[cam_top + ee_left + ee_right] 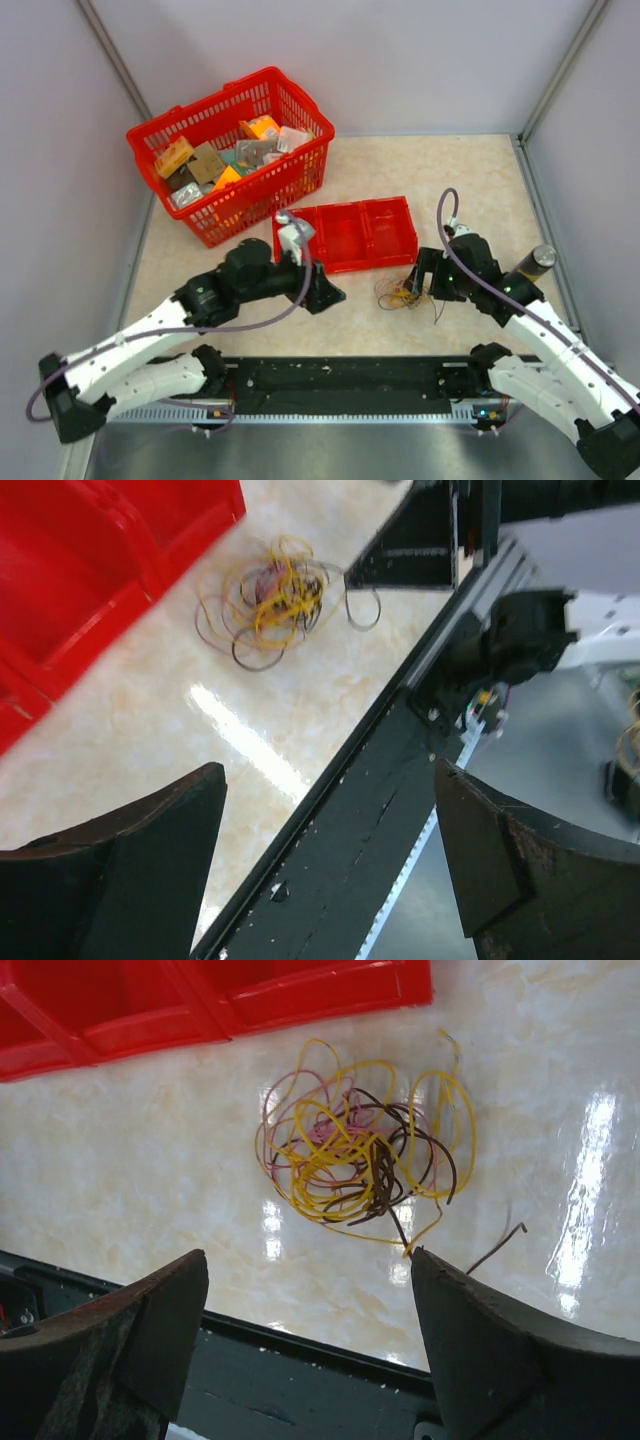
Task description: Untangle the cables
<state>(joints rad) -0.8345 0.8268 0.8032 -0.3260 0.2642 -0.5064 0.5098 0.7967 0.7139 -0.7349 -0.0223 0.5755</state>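
Your wide-open, empty right pincer (308, 1270) hangs by the tangled thin yellow and brown cables (360, 1150) on the pale tabletop (130, 1160), likely to grab a loop, while your left pincer (328, 780) sits open, empty.

The beige marbled worktop (450, 170) carries a red shopping basket (265, 190) at upper left, a red divided tray (385, 228) mid-frame, and tangled cables (400, 296) right of centre.
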